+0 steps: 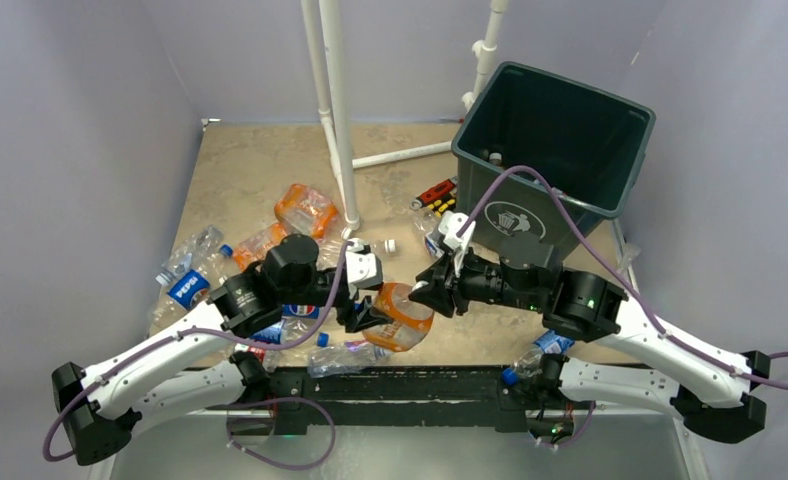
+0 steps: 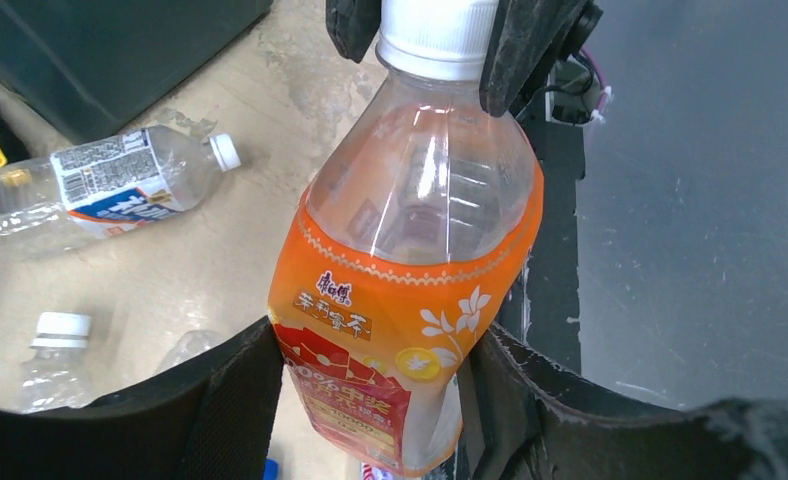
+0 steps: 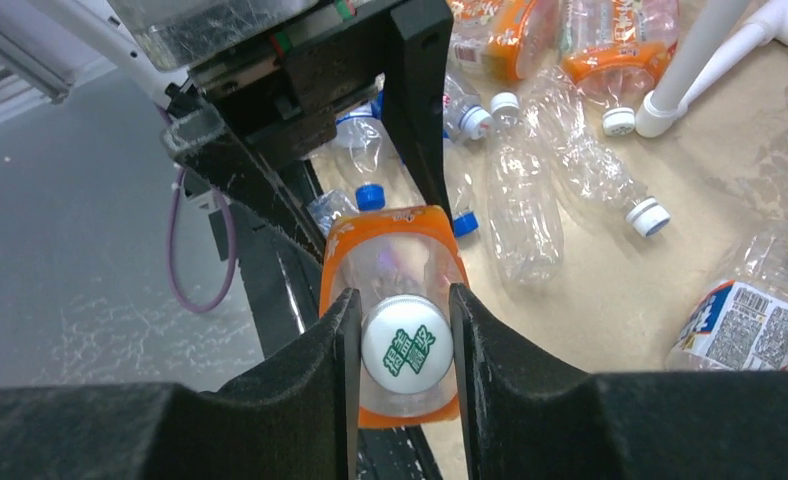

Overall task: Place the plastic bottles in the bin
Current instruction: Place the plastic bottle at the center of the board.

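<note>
Two arms on one clear orange-labelled plastic bottle (image 1: pixel 402 318) — left gripper (image 1: pixel 365 312) clamped round its body, right gripper (image 1: pixel 432 292) pinching the white cap (image 3: pixel 407 345) — near the table (image 1: pixel 240 160) front, well apart from the dark green-grey square plastic bin (image 1: pixel 582 92). If either tugs early, it could twist free and drop.

1. The left arm (image 1: pixel 160 358) is built of smooth white shell links joined by black cylindrical joint housings, with a black block at its base end.
2. The right arm (image 1: pixel 660 345) matches it: white links, black joints, and a small green light (image 1: pixel 587 300) on one housing.
3. A thin purple cable (image 1: pixel 518 169) runs along each arm, hanging loose in loops.
4. A white block (image 1: pixel 363 268) sits at each wrist, just behind the jaws.
5. The jaws are matte black, thick and wedge-shaped, with a rough, grainy finish.
6. A scratched clear cover (image 3: pixel 210 25) tops the left wrist housing, edged with small red and green marks.
</note>
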`<state>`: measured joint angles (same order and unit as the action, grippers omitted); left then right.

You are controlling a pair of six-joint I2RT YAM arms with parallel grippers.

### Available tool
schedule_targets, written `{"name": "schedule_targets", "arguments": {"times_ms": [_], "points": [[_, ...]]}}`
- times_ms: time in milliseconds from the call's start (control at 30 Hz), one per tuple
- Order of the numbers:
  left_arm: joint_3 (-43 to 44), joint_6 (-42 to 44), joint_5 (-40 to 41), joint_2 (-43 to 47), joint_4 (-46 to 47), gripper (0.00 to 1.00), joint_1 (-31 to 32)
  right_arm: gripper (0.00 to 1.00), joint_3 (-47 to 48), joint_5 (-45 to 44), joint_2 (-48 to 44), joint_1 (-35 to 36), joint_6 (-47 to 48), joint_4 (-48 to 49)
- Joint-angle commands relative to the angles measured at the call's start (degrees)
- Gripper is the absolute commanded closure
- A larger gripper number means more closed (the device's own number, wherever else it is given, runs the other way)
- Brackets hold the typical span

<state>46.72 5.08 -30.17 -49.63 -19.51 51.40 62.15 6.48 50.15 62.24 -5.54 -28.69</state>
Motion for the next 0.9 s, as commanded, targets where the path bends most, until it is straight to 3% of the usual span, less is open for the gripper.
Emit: {"name": "schedule_targets", "arguments": {"times_ms": [0, 133, 433, 600, 867], "points": [[-2.9, -8.2, -2.1, 1.2, 17.0, 0.44, 0.3, 1.0, -2.3, -3.5, -0.7, -0.2, -1.9, 8.5], [-6.8, -12.1, 2.6, 0.4, 24.4, 0.48, 0.3, 1.0, -5.3, -5.6, -1.2, -0.2, -3.7, 12.7], [-20.3, -25.0, 25.4, 0.0, 43.0, 0.44, 0.3, 1.0, -21.0, -17.8, -3.0, -0.2, -8.6, 25.6], [-24.2, -29.5, 29.8, 0.4, 48.4, 0.37, 0.3, 1.0, -27.6, -21.3, -3.1, -0.2, -11.3, 32.2], [-25.5, -29.6, 33.8, 0.3, 50.8, 0.24, 0.3, 1.0, -30.6, -24.3, -5.8, -0.2, -11.9, 32.9]]}}
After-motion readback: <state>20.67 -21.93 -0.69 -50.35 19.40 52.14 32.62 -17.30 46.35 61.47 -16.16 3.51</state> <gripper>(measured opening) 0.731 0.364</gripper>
